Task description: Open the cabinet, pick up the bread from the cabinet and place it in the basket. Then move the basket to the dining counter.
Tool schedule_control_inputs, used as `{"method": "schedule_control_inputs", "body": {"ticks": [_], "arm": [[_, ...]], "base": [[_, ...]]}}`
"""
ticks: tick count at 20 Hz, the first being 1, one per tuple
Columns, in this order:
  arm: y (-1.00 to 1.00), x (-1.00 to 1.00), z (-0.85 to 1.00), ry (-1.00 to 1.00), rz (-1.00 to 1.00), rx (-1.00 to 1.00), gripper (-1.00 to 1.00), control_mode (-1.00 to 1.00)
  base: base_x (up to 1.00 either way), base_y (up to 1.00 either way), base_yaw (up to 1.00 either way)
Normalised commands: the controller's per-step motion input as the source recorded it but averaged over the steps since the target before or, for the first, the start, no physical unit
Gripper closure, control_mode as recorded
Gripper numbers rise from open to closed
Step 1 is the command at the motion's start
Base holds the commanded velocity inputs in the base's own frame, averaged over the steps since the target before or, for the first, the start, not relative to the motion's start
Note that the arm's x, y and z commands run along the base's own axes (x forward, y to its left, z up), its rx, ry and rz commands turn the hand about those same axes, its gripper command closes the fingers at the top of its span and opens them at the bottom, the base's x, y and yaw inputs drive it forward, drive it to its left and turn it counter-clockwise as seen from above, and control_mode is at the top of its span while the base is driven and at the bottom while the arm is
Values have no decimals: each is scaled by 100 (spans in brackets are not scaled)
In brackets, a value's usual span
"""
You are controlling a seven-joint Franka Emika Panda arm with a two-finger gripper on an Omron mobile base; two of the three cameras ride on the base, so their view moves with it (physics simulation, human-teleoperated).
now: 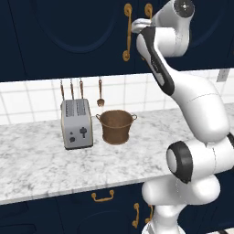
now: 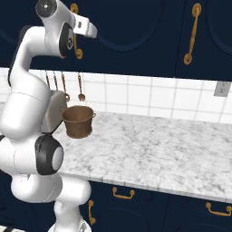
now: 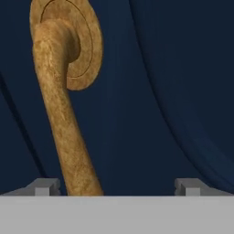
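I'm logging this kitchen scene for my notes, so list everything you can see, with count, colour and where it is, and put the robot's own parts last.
cabinet: one, dark navy, on the wall above the worktop, doors closed.
brass handles: long curved ones on the cabinet doors; one passes between the claw's fingertips in the hand view.
toaster: one, grey, on the worktop, left of the basket.
basket: one, brown woven, on the worktop, nothing visible inside.
hanging utensils: four, copper-brown, on the tiled wall behind the toaster.
worktop: one, white-grey marble, under the cabinet.
lower cupboards: navy with short brass pulls, below the worktop.
wall outlet: one, grey, on the tiles.
arm: one, white with dark joints, reaching up to the cabinet.
claw: one, open around the handle.
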Motion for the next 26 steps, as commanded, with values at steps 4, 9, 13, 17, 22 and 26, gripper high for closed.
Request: {"method": "schedule_control_inputs", "body": {"ticks": [4, 9, 13, 17, 22, 26], "arm": [[13, 38, 0, 0, 9, 0, -100, -100], [16, 39, 0, 0, 3, 0, 100, -100], [27, 46, -4, 0, 2, 0, 100, -100], [19, 36, 0, 0, 0, 0, 100, -100], [-1, 4, -6, 1, 1, 0, 100, -100], [-76, -91, -9, 0, 5, 0, 100, -100]], "base": [[0, 0, 0], [0, 0, 0], [0, 0, 0], [0, 0, 0], [0, 0, 0], [0, 0, 0]]}}
